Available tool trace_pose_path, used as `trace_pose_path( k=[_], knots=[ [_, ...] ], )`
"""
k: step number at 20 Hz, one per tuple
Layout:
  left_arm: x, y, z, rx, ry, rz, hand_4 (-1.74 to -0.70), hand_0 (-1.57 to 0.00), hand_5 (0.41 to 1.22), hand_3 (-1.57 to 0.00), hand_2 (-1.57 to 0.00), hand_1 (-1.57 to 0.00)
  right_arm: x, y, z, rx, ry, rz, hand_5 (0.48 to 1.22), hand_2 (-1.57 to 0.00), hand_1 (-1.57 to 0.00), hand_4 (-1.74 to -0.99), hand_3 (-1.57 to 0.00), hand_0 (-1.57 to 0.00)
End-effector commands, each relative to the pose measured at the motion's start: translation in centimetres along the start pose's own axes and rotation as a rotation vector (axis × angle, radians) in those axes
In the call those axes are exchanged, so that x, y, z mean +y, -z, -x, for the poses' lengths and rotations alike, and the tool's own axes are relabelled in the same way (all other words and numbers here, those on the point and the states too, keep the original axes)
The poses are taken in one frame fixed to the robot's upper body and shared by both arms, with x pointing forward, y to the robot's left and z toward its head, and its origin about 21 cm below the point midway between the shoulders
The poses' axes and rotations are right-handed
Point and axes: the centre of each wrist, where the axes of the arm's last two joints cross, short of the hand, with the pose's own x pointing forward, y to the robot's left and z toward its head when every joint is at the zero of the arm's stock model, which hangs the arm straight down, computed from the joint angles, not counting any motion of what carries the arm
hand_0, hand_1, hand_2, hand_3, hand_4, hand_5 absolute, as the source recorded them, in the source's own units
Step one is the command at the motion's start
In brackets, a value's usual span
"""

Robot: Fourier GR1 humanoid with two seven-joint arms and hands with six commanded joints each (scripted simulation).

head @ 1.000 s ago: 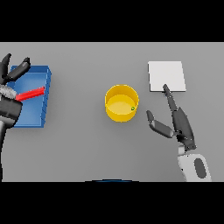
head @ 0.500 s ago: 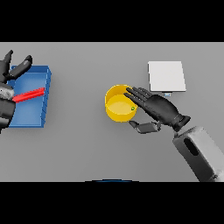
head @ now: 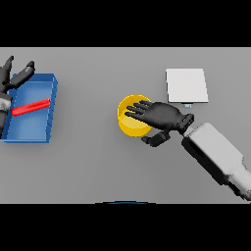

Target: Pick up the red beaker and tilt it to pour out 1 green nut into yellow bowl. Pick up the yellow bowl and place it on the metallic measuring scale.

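The flat grey table (head: pixel 98 166) was seen from above, filling the view. A rectangular blue tray (head: pixel 49 105) with raised walls lay at the left edge, and a long red bar-shaped beaker (head: pixel 31 108) was laid slantwise inside it. A flat square metallic measuring scale (head: pixel 186 86) was set at the upper right, well apart from the tray. The round yellow bowl (head: pixel 128 123) stood near the middle of the table, below and left of the scale. The right hand (head: pixel 162 116) was spread over the bowl's right side, fingers straight and splayed across the rim, thumb curled below, nothing gripped. The left hand (head: pixel 12 76) was shown at the tray's upper left corner, fingers extended.
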Motion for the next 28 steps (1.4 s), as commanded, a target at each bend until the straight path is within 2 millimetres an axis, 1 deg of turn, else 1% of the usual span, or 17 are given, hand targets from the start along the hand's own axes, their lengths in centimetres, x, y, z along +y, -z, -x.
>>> trace_pose_path(
  k=[1, 3, 5, 6, 9, 12, 15, 16, 17, 18, 19, 20, 21, 23, 25, 27, 28],
  knots=[
    [0.1, 0.1, 0.1, -0.003, -0.002, 0.001, -0.72, 0.0, 0.687, 0.0, 0.0, 0.0, 0.2, 0.4, 0.0, 0.001, -0.014, -0.022, 0.703, 0.0, 0.0, -1.224, 0.0, 0.0],
    [0.3, -0.1, -0.1, -0.001, -0.007, -0.002, -0.72, 0.0, 0.688, 0.0, 0.0, 0.0, 0.2, 1.3, 0.0, 0.005, -0.042, -0.067, 0.703, 0.0, 0.0, -1.231, 0.0, 0.0],
    [0.2, -0.1, 0.5, 0.004, -0.009, 0.005, -0.72, 0.0, 0.688, 0.0, 0.0, 0.0, 0.2, 1.8, 0.2, 0.011, -0.068, -0.101, 0.708, 0.0, 0.0, -1.25, 0.0, 0.0],
    [0.2, -0.2, 0.3, 0.002, -0.012, 0.006, -0.72, 0.0, 0.688, 0.0, 0.0, 0.0, 0.5, 2.2, 0.1, 0.012, -0.074, -0.122, 0.714, 0.0, 0.0, -1.259, 0.0, 0.0],
    [0.4, -0.4, 0.1, 0.002, -0.015, 0.004, -0.72, 0.0, 0.684, 0.0, 0.0, 0.0, 0.1, 2.8, 0.3, 0.013, -0.092, -0.174, 0.735, 0.0, 0.0, -1.275, 0.0, 0.0],
    [0.6, -0.5, 0.3, -0.002, -0.021, -0.001, -0.72, 0.0, 0.688, 0.0, 0.0, 0.0, -0.1, 3.4, -0.1, 0.011, -0.085, -0.21, 0.753, 0.0, 0.0, -1.297, 0.0, 0.0],
    [1.0, -0.6, 0.9, -0.001, -0.02, -0.001, -0.71, 0.0, 0.686, 0.0, 0.0, 0.0, 0.3, 4.0, -0.2, 0.047, -0.055, -0.217, 0.81, -0.02, -0.02, -1.336, -0.04, 0.0],
    [0.9, -0.7, 1.1, 0.002, -0.018, -0.002, -0.71, 0.0, 0.689, 0.0, 0.0, 0.0, 0.3, 4.0, -0.1, 0.042, -0.052, -0.223, 0.842, -0.09, -0.1, -1.36, -0.1, -0.11],
    [0.8, -0.7, 1.0, 0.0, -0.017, 0.004, -0.71, 0.0, 0.691, 0.0, 0.0, 0.0, 0.4, 4.0, 0.0, 0.036, -0.049, -0.23, 0.873, -0.18, -0.24, -1.387, -0.17, -0.29],
    [0.7, -0.8, 0.9, -0.002, -0.019, 0.003, -0.72, 0.0, 0.692, 0.0, 0.0, 0.0, 0.4, 4.0, 0.0, 0.034, -0.052, -0.23, 0.943, -0.31, -0.47, -1.42, -0.26, -0.54],
    [0.7, -0.8, 0.9, -0.005, -0.021, 0.003, -0.72, 0.0, 0.692, 0.0, 0.0, 0.0, 0.3, 4.1, 0.1, 0.02, -0.062, -0.229, 0.999, -0.48, -0.69, -1.454, -0.35, -0.75],
    [0.4, -0.9, 0.7, -0.005, -0.019, 0.003, -0.72, 0.0, 0.692, 0.0, 0.0, 0.0, 0.2, 4.0, 0.2, -0.001, -0.052, -0.231, 1.043, -0.69, -0.87, -1.512, -0.46, -0.91],
    [0.5, -0.9, 0.6, -0.009, -0.017, 0.001, -0.72, 0.0, 0.693, 0.0, 0.0, 0.0, 0.1, 4.1, 0.1, -0.006, -0.047, -0.232, 1.079, -0.87, -1.01, -1.552, -0.57, -1.05],
    [0.8, -1.1, 0.8, -0.006, -0.025, -0.006, -0.72, 0.0, 0.696, 0.0, 0.0, 0.0, 0.2, 3.8, 0.3, -0.035, -0.039, -0.224, 1.13, -1.12, -1.21, -1.614, -0.83, -1.23],
    [0.9, -1.3, 0.7, -0.008, -0.017, -0.002, -0.73, 0.0, 0.698, 0.0, 0.0, 0.0, 0.1, 3.9, -0.1, -0.023, -0.061, -0.222, 1.163, -1.19, -1.34, -1.66, -1.04, -1.36],
    [1.0, -1.4, 0.7, -0.014, -0.011, 0.001, -0.72, 0.0, 0.695, 0.0, 0.0, 0.0, 0.2, 3.9, -0.1, -0.02, -0.067, -0.206, 1.184, -1.24, -1.42, -1.689, -1.18, -1.43],
    [1.1, -1.5, 0.8, -0.011, -0.008, 0.0, -0.72, 0.0, 0.697, 0.0, 0.0, 0.0, 0.2, 3.9, -0.1, -0.019, -0.067, -0.198, 1.191, -1.26, -1.45, -1.699, -1.22, -1.46]
  ],
)
